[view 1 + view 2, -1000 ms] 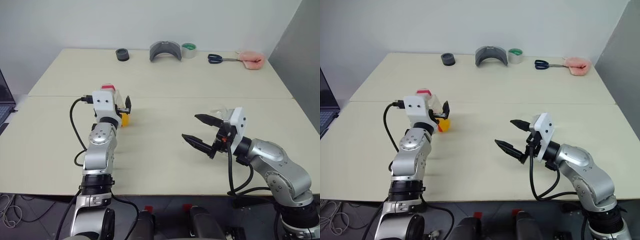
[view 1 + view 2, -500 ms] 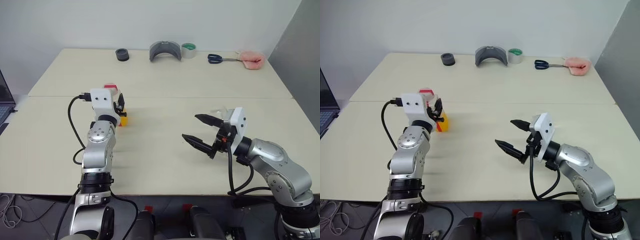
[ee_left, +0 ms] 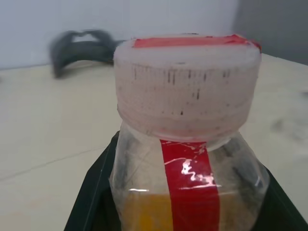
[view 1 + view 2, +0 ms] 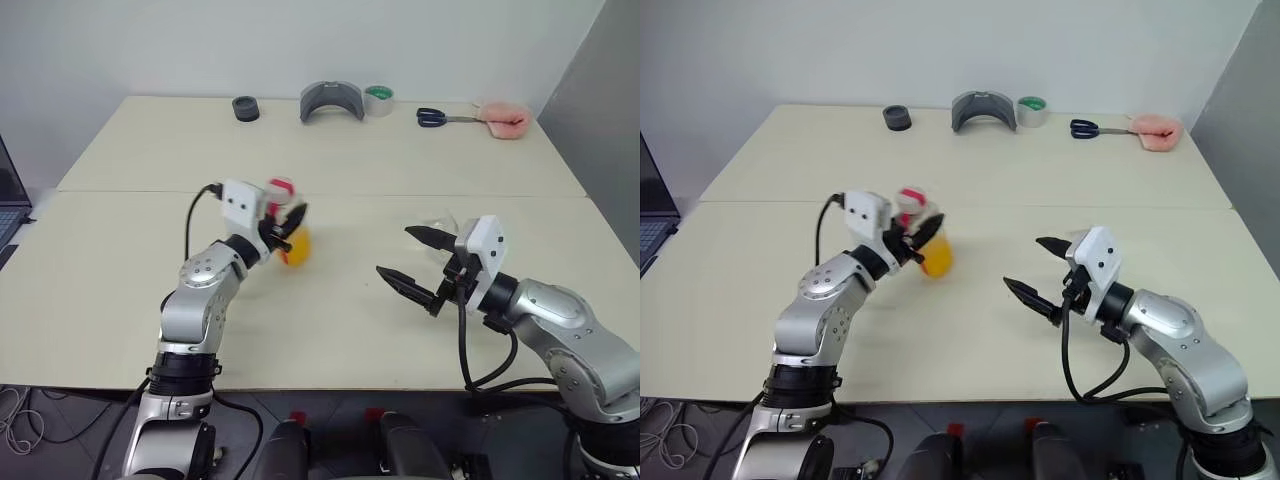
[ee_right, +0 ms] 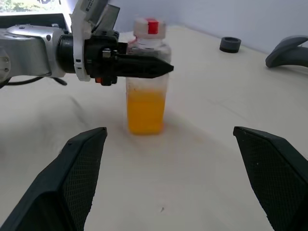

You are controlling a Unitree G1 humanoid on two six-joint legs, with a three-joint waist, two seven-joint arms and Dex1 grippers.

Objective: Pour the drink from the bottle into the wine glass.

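A: Where is the small clear plastic bottle (image 4: 287, 228) with the red-taped whitish cap?

B: Left of centre in the head views, upright, cap up, clamped by the left gripper (image 4: 288, 222).

A: And up close?

B: The right wrist view shows orange drink (image 5: 145, 112) filling its lower half. The right gripper (image 4: 410, 259) is spread wide, empty.

- Bottle (image 3: 185, 139): left wrist view cuts it off below the shoulder; base and most of the drink (image 3: 144, 214) out of frame.
- Left gripper (image 4: 285, 225): far finger hidden behind the bottle in the head views.
- Wine glass (image 4: 440, 222): only a faint clear patch behind the right gripper (image 4: 412, 258); stem and foot cannot be made out.
- Grey curved object (image 3: 82, 45) at the table's far edge: blurred in the left wrist view.
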